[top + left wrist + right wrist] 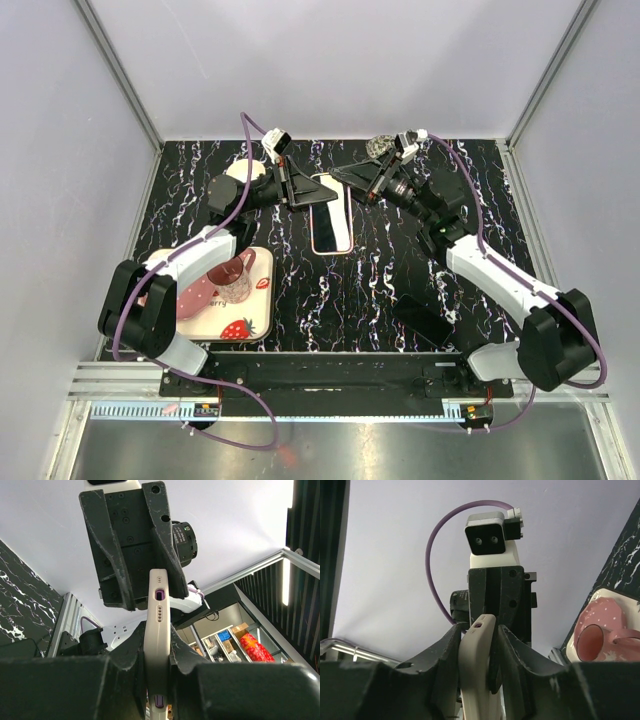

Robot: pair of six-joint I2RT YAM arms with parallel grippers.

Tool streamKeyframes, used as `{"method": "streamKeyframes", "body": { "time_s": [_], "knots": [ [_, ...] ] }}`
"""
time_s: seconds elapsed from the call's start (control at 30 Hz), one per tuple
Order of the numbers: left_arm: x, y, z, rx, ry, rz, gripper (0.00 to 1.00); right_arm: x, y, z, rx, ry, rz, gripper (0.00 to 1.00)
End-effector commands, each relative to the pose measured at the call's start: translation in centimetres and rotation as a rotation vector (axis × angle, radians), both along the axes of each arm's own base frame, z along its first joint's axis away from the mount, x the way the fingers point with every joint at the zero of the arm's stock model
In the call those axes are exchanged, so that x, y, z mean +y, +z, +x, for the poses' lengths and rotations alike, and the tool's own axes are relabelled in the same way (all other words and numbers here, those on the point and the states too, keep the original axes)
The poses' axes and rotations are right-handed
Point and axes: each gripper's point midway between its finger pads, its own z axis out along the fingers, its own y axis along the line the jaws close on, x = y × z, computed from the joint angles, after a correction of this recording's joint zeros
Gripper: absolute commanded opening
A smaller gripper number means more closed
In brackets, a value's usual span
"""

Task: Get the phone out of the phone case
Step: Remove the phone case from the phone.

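Note:
The cream phone case (pixel 331 225) is held by my left gripper over the middle of the table, tilted with its far end raised. My left gripper (pixel 303 190) is shut on its far left edge, and my right gripper (pixel 347 180) is closing on its far right edge. In the left wrist view the case edge (pixel 157 630) stands clamped between my fingers (pixel 125 665), with the right gripper (pixel 131 545) opposite. In the right wrist view the case (pixel 476 670) is between my closing fingers. The phone shows as purple through the port cut-out (pixel 159 594).
A strawberry-patterned tray (pixel 240 325) with a pink spotted cup (pixel 232 280) lies at the near left; the cup also shows in the right wrist view (pixel 600 637). A flat black object (pixel 422 320) lies on the marbled table (pixel 340 290) at the near right.

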Motion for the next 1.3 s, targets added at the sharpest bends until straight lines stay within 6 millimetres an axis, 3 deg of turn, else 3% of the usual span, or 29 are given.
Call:
{"method": "streamKeyframes", "body": {
  "time_s": [0.0, 0.13, 0.27, 0.43, 0.5, 0.57, 0.6, 0.77, 0.87, 1.1, 1.27],
  "knots": [
    [0.4, 1.9, -1.0, -0.103, 0.007, -0.055, 0.0, -0.4, 1.9, -0.1, -0.033, -0.03, 0.071, 0.37],
    [0.4, 2.0, -1.0, -0.109, 0.008, -0.057, 0.0, -0.9, 1.9, -0.3, -0.023, -0.053, 0.074, 0.23],
    [0.3, 1.6, -1.0, -0.121, 0.002, -0.044, 0.0, -1.2, 2.1, -0.2, 0.038, -0.048, 0.134, 0.0],
    [0.2, 0.2, -1.1, -0.182, 0.003, 0.013, 0.0, -2.1, 2.6, -0.1, 0.13, -0.02, 0.311, 0.0],
    [0.2, 0.2, -1.4, -0.216, 0.002, 0.023, 0.0, -2.7, 3.7, -0.5, 0.116, 0.007, 0.401, 0.0],
    [0.4, 1.1, -2.0, -0.256, -0.005, -0.004, 0.0, -3.0, 3.9, -0.1, 0.177, 0.044, 0.495, 0.0],
    [0.5, 1.5, -2.3, -0.272, -0.01, -0.015, 0.0, -3.6, 5.0, -0.9, 0.143, 0.076, 0.566, 0.0],
    [0.9, 3.3, -3.5, -0.354, -0.025, -0.05, 0.0, -5.1, 5.6, 0.0, 0.234, 0.137, 0.83, 0.0],
    [1.2, 4.0, -4.1, -0.394, -0.034, -0.062, 0.0, -5.7, 5.2, 0.7, 0.274, 0.114, 0.869, 0.0],
    [2.0, 5.8, -6.8, -0.53, -0.089, -0.078, 0.0, -4.3, 4.8, 1.4, 0.353, 0.181, 0.85, 0.0],
    [2.7, 7.2, -8.6, -0.636, -0.112, -0.098, 0.0, -4.6, 4.8, 1.5, 0.372, 0.187, 0.875, 0.0]
  ]
}}
